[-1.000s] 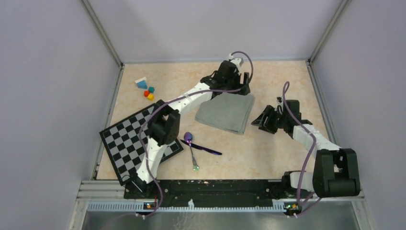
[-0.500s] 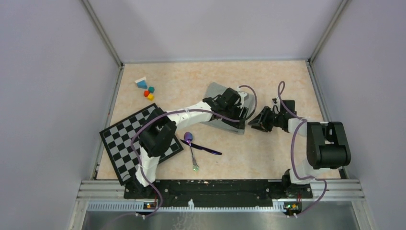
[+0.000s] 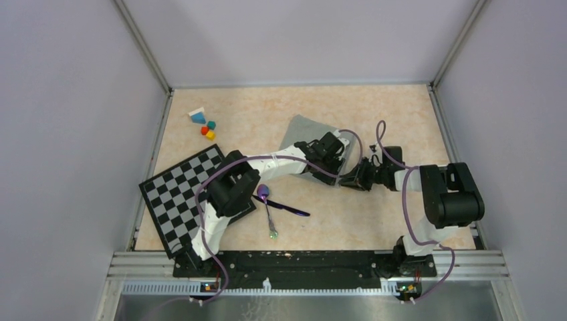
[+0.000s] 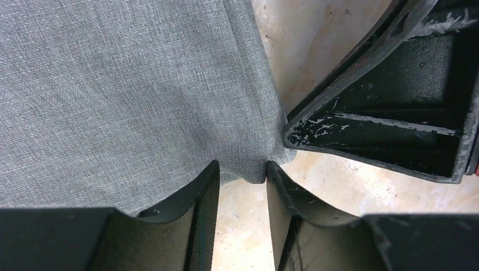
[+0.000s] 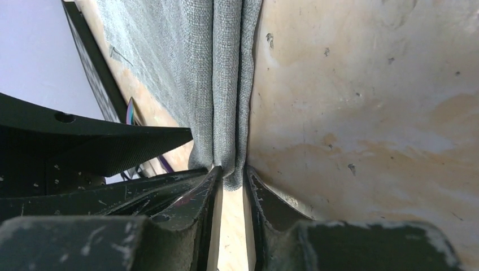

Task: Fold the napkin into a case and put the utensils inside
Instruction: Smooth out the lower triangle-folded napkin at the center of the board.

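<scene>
The grey-green napkin (image 3: 299, 130) lies folded in layers at mid-table, partly under my left arm. My left gripper (image 3: 341, 167) is closing on its near right corner; in the left wrist view the cloth (image 4: 130, 84) bunches between the jaws of that gripper (image 4: 242, 169). My right gripper (image 3: 349, 178) meets the same corner from the right and is closing on the stacked folded edges (image 5: 226, 84), which run between its jaws (image 5: 231, 172). The purple spoon (image 3: 263, 192) and the dark stick (image 3: 291, 208) lie crossed on the table, nearer the front, left of both grippers. No finished case shows.
A black-and-white checkered board (image 3: 177, 197) lies at the left under the left arm. Small coloured blocks (image 3: 206, 127) sit at the far left. Grey walls close the table's far, left and right sides. The two grippers are almost touching.
My left gripper came from the napkin's far edge toward the front right. My right gripper moved left onto the napkin's corner. The utensils have not moved.
</scene>
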